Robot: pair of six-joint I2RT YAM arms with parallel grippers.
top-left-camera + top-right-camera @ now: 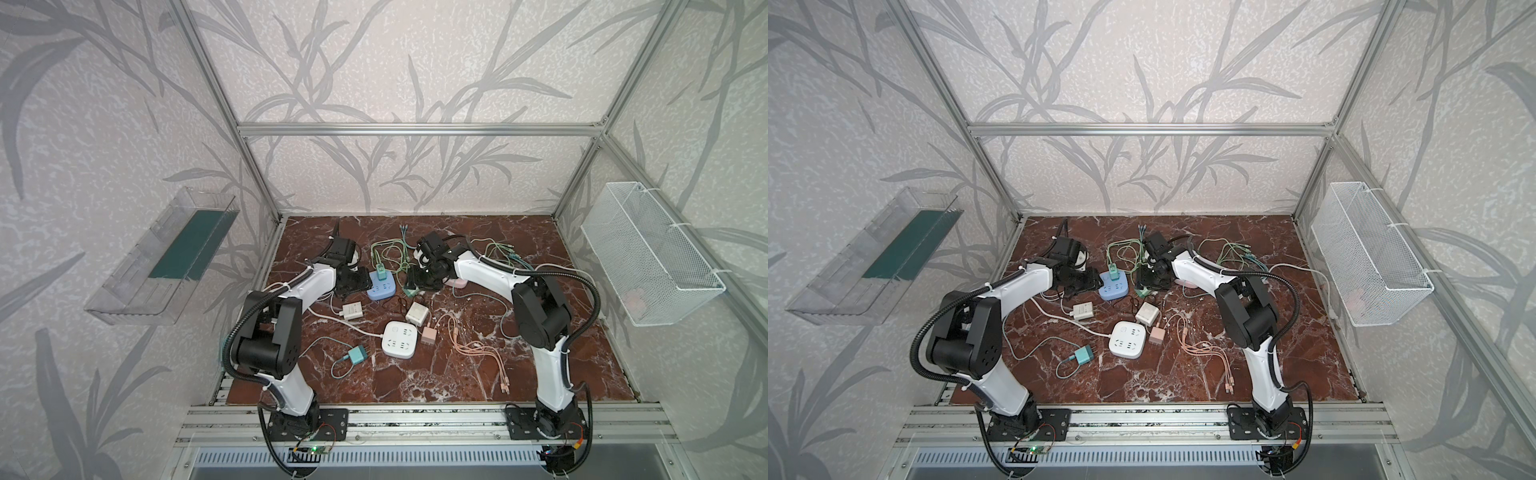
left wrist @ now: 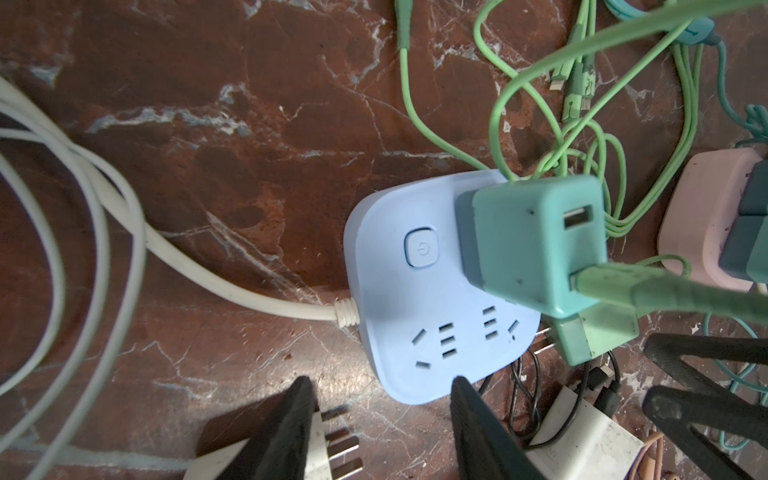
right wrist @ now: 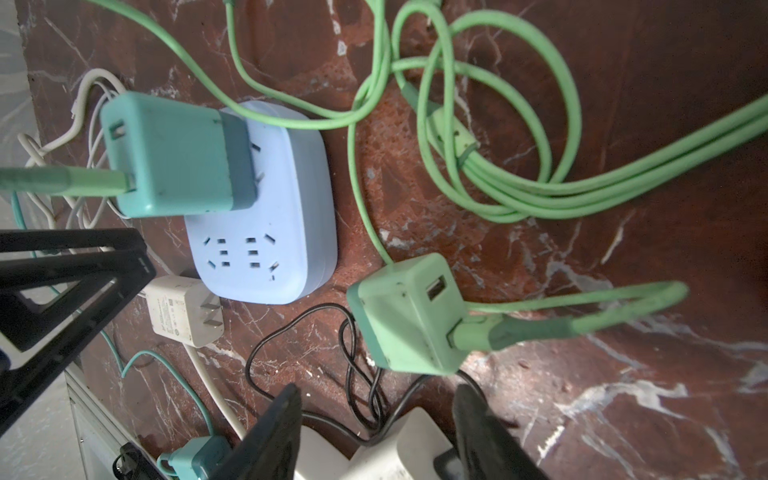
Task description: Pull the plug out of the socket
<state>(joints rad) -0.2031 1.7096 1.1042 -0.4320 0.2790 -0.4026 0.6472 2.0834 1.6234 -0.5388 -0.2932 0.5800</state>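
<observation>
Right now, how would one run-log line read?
teal plug: in blue socket strip; left end effector: open, empty; right end effector: open, empty

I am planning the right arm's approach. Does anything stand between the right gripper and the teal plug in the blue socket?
Yes. A loose light green charger lies just ahead of the right gripper, beside the blue socket, partly on the way to the teal plug. The plug's own green cable sticks out of its outer face.

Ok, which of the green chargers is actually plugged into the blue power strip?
The darker teal charger, standing upright in the blue power strip. The paler green charger lies loose on the table beside it, prongs exposed.
</observation>
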